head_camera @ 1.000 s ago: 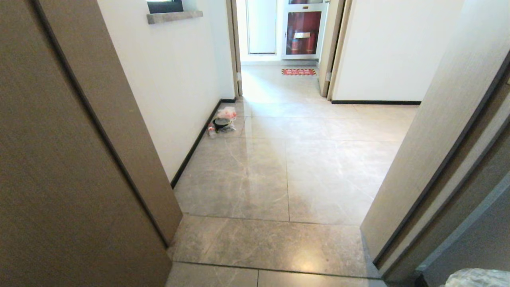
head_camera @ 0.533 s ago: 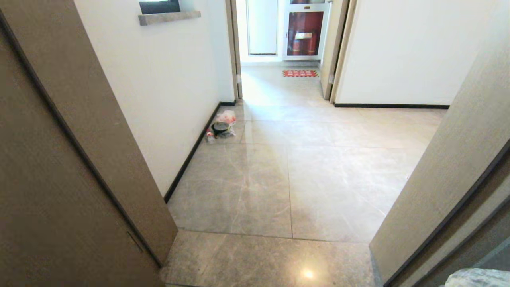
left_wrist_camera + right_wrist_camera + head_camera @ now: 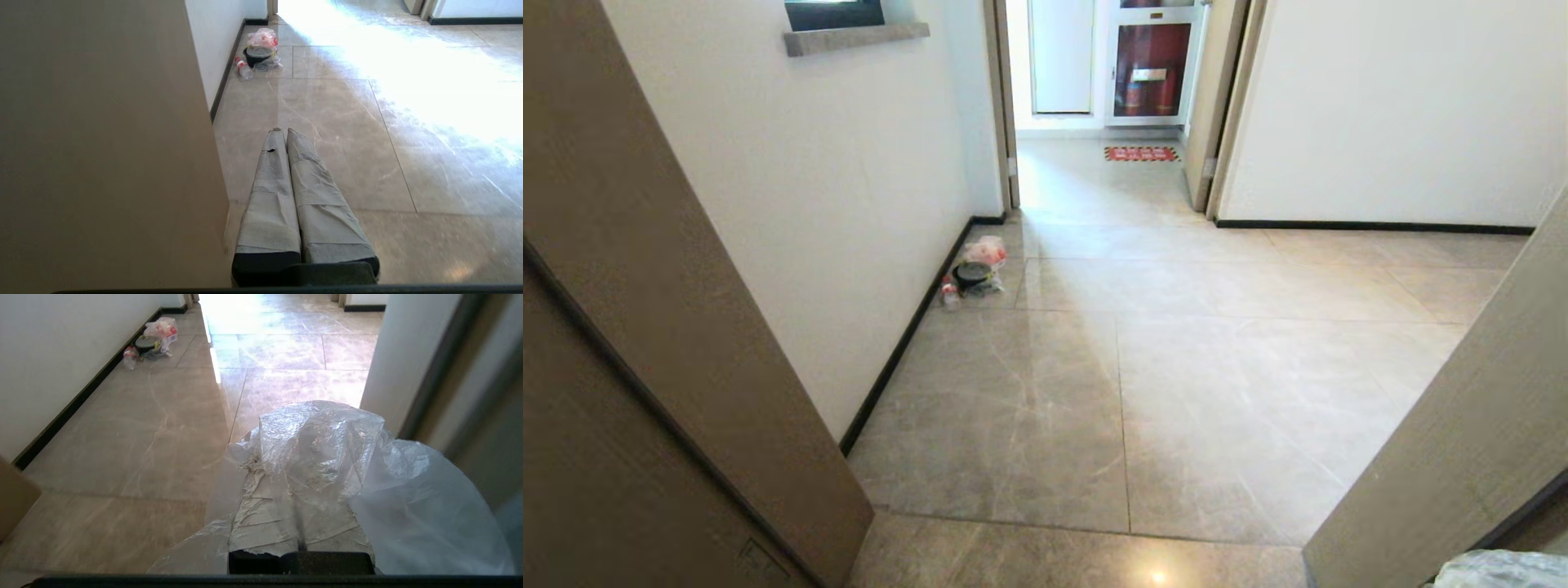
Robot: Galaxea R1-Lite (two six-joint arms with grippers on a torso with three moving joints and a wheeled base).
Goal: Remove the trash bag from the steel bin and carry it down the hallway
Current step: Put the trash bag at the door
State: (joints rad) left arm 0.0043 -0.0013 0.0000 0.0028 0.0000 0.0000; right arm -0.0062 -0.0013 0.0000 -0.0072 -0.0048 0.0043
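- Doorway frames have slid outward since a second ago, so I'm rolling into the hallway [image 3: 1176, 359].
- Right hand [image 3: 302, 490] clenched on the trash bag [image 3: 327, 449], lower right of head view.
- Left hand [image 3: 284, 132] clenched, empty.

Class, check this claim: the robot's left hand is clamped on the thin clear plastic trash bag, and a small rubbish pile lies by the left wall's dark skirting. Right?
Wrong hand. The right hand grips the thin clear plastic trash bag, as the right wrist view shows; the left hand is shut and empty. The rubbish pile is as stated.

Thin, crinkly clear plastic trash bag [image 3: 322, 445]; glossy marbled hallway [image 3: 1111, 384] tiles (mirroring light); matt wood-grain door frame [image 3: 686, 327].
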